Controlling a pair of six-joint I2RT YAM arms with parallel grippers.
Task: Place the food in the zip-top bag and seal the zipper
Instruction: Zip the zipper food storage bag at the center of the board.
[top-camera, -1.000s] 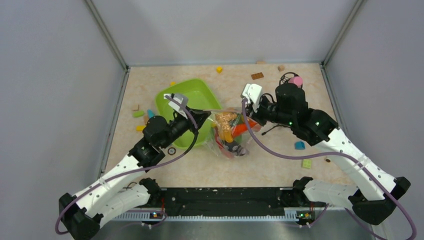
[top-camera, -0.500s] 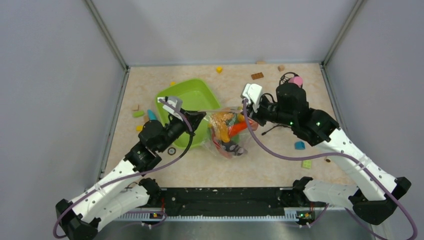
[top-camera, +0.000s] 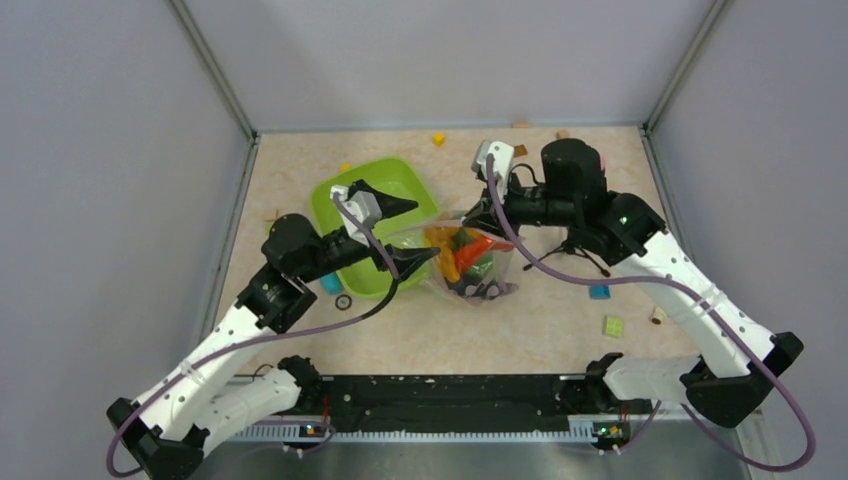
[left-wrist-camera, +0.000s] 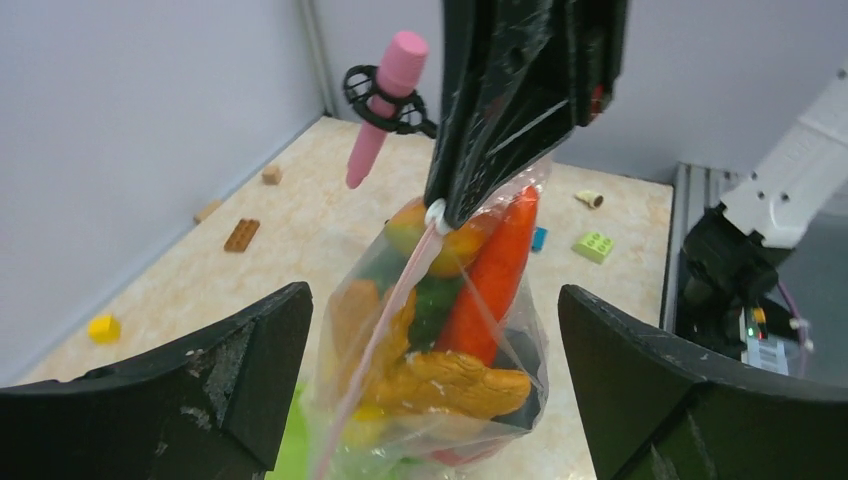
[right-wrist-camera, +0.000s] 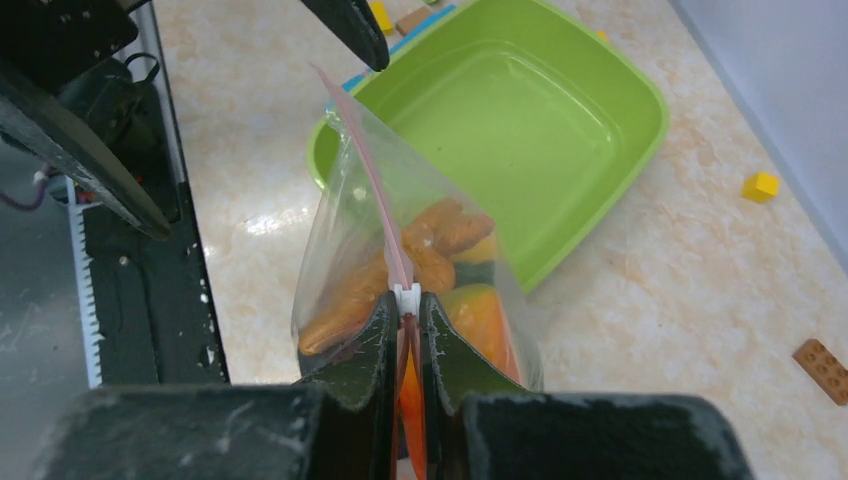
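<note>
The clear zip-top bag (top-camera: 468, 265) hangs from my right gripper (top-camera: 476, 218), its bottom by the table. My right gripper (right-wrist-camera: 405, 310) is shut on the pinkish zipper (right-wrist-camera: 368, 185) just behind the white slider (right-wrist-camera: 405, 296). Food fills the bag: an orange carrot (left-wrist-camera: 495, 270), a golden-brown piece (left-wrist-camera: 455, 375), green and yellow pieces. My left gripper (top-camera: 410, 232) stands open to the left of the bag, touching nothing. In the left wrist view the bag (left-wrist-camera: 430, 340) hangs between the wide-apart fingers (left-wrist-camera: 230, 370), apart from both.
The lime-green tray (top-camera: 345, 195) sits behind the left gripper; it holds nothing in the right wrist view (right-wrist-camera: 520, 120). Loose blocks lie around: yellow (top-camera: 438, 139), blue (top-camera: 599, 292), green (top-camera: 613, 326), brown (right-wrist-camera: 825, 368). A pink-tipped stick on a black stand (left-wrist-camera: 385, 95) stands behind the right arm.
My left gripper has let go of the bag, opened wide and pulled back left. My right gripper, still shut on the zipper, has shifted back and left, swinging the bag with it.
</note>
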